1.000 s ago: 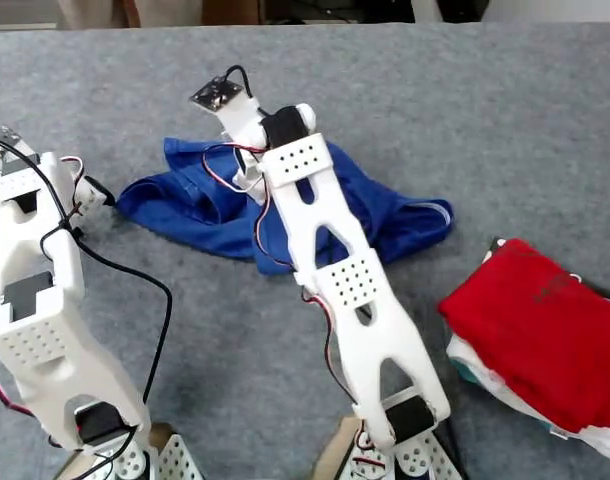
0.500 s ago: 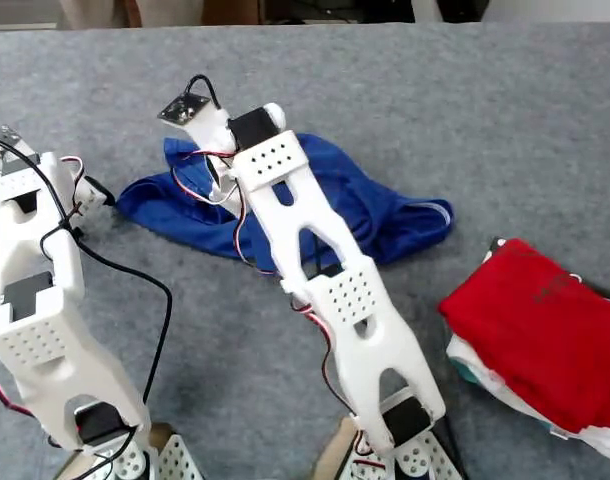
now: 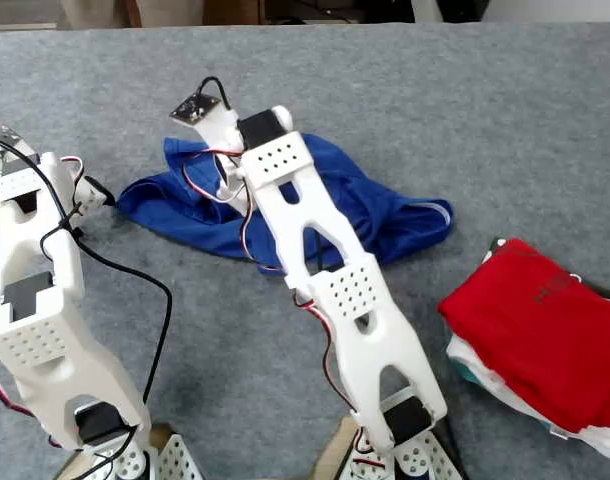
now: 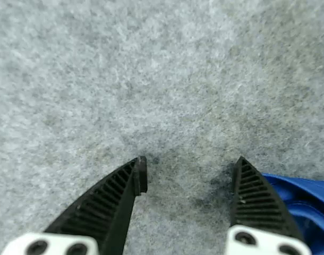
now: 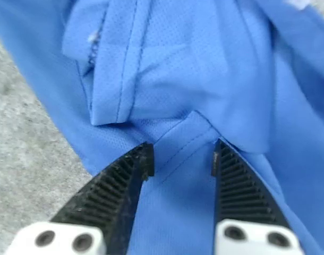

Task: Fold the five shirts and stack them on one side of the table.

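A crumpled blue shirt [image 3: 375, 215] lies on the grey table left of centre. My right gripper [image 3: 230, 183] hangs over its left half. In the right wrist view that right gripper [image 5: 179, 151] is open, its fingers either side of a raised fold of the blue shirt [image 5: 194, 69]. My left gripper [image 3: 102, 195] sits at the shirt's left tip. It is open [image 4: 191, 167] above bare table, with the blue shirt's edge [image 4: 308, 199] beside one finger. A folded red shirt [image 3: 535, 330] tops a stack at the right edge.
Under the red shirt lie folded white layers [image 3: 595, 435] and a teal edge [image 3: 465, 370]. Grey felt table [image 3: 485, 110] stretches open at the back and right of the blue shirt. Cables [image 3: 155, 300] trail from the left arm across the front left.
The right arm swung left over the blue shirt, then drifted slightly back to the right. The left arm and the stack have not moved.
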You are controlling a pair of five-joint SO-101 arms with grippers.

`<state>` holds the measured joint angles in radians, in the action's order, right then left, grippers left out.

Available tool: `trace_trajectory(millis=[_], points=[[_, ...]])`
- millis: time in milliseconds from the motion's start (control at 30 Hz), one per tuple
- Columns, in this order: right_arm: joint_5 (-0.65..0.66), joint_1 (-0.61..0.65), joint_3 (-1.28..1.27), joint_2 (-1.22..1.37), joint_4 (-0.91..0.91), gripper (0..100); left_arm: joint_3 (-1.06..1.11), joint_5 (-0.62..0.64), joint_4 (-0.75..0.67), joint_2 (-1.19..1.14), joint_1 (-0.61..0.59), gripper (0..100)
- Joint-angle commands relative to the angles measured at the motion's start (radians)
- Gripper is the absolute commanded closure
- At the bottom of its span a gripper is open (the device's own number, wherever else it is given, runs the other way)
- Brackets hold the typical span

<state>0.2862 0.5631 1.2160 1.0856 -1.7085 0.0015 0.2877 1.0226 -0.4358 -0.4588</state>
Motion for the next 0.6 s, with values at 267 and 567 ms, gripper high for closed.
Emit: trace_trajectory(millis=[267,567], points=[[-0.003,-0.021,-0.001,0.045,0.012,83.8,-0.049,-0.003,-0.011,0.007,-0.002,74],[0.000,-0.065,-0.004,0.047,0.063,88.6,-0.049,-0.003,-0.011,0.007,-0.002,74]])
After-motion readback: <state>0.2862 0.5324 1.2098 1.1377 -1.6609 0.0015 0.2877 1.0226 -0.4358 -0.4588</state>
